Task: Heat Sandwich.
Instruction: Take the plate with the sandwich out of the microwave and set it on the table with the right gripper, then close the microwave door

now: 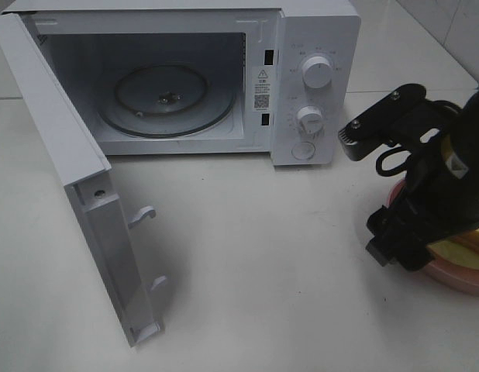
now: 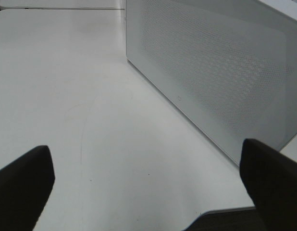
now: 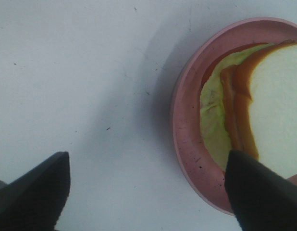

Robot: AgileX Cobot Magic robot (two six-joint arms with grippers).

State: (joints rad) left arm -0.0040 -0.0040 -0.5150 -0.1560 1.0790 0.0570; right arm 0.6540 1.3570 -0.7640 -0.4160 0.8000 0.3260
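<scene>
The microwave (image 1: 185, 77) door (image 1: 77, 186) stands open, yet the sandwich (image 3: 254, 110) lies on its pink plate (image 3: 187, 139) at right, apparently ungripped, beneath the right gripper (image 3: 148, 192), fingers spread wide like the left gripper (image 2: 148, 187).

One microwave oven (image 1: 224, 70) with one open door (image 1: 77, 178), one glass turntable (image 1: 166, 99) inside, two control dials (upper (image 1: 316, 71), lower (image 1: 309, 118)) and one round button (image 1: 302, 150). One pink plate (image 3: 187, 144) carrying one sandwich (image 3: 264, 115). Two grippers: one left gripper (image 2: 148, 187), one right gripper (image 3: 148, 187). One white tabletop (image 1: 263, 271).
</scene>
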